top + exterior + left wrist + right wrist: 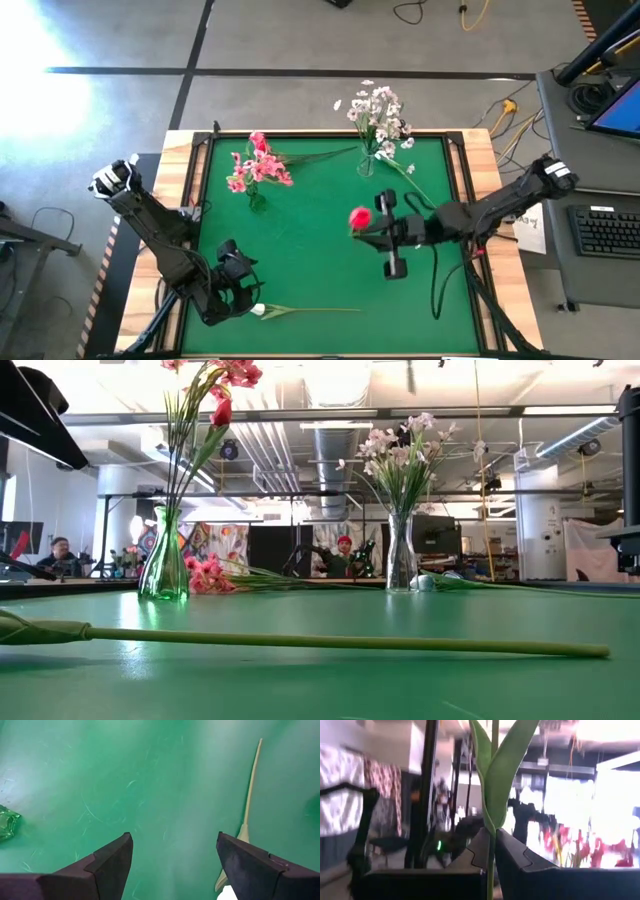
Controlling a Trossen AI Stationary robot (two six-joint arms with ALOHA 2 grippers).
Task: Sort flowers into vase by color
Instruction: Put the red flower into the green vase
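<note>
Writing: none readable. Right gripper point(372, 226) clenched on red flower point(360, 217) stem; left gripper point(243, 295) released over white flower point(300, 311).

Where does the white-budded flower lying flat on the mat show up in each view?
High: white-budded flower at the mat's near edge, beside the open left gripper.
Low: across the foreground.
Left wrist: stem and bud beside one finger.
Right wrist: not in it.
Shared landmark: green mat.

I see a keyboard point(608, 230) and laptop point(618, 108) on the side desk, cables point(500, 118) on the floor.
</note>
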